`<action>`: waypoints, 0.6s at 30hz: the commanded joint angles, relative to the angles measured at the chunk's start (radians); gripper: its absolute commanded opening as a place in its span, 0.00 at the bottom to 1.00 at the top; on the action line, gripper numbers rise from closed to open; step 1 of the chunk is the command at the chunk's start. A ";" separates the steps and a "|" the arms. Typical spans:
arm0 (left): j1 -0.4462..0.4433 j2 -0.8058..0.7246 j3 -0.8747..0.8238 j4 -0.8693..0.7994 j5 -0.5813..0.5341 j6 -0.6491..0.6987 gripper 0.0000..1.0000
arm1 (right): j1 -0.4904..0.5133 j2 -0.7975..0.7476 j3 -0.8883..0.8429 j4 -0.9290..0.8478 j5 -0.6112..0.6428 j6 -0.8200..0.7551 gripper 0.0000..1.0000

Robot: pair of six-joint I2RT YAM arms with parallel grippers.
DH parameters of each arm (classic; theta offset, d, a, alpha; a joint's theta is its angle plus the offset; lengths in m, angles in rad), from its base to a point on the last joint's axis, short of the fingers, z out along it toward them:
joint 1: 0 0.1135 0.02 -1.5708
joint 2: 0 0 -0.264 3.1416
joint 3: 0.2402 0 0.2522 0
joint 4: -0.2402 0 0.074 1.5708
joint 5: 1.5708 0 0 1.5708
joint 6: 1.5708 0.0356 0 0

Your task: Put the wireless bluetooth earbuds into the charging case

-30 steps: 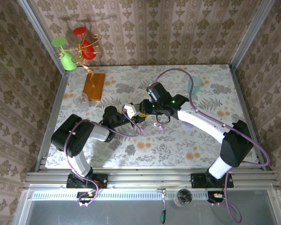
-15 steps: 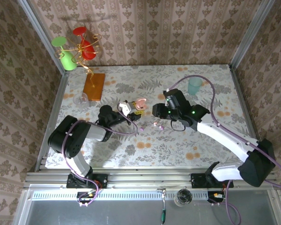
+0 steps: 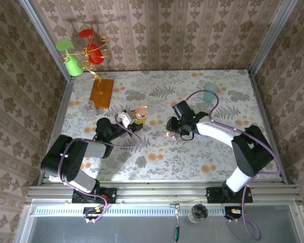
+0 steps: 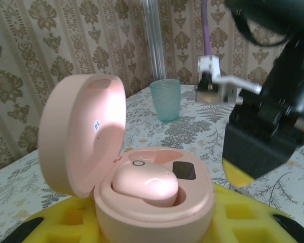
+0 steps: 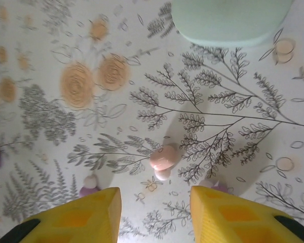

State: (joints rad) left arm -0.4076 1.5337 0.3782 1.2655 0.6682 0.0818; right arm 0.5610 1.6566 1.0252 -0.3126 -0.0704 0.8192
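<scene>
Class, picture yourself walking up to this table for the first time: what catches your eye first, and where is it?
The open pink charging case, clamped in the left gripper left of the table's middle, with one pink earbud seated inside. Next, the right gripper, jaws apart, hovering over a loose pink earbud on the floral table. At the far left corner, red and green glasses on a gold stand.
</scene>
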 commanded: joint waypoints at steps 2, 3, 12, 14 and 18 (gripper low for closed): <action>0.019 -0.035 -0.021 0.027 0.015 -0.044 0.33 | 0.004 0.063 0.016 0.061 -0.043 0.032 0.41; 0.020 -0.038 -0.022 0.026 0.013 -0.050 0.33 | 0.004 0.074 0.019 0.065 -0.047 0.036 0.41; 0.021 -0.057 -0.021 0.027 0.001 -0.083 0.32 | 0.000 0.157 0.039 0.088 -0.091 0.052 0.40; 0.020 -0.058 -0.022 0.026 0.002 -0.087 0.32 | 0.001 0.167 0.045 0.098 -0.103 0.052 0.40; 0.020 -0.061 -0.026 0.027 0.008 -0.084 0.32 | 0.000 0.185 0.064 0.092 -0.103 0.037 0.39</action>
State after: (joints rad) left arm -0.3912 1.4963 0.3622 1.2648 0.6666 0.0181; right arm 0.5610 1.8179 1.0515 -0.2302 -0.1585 0.8520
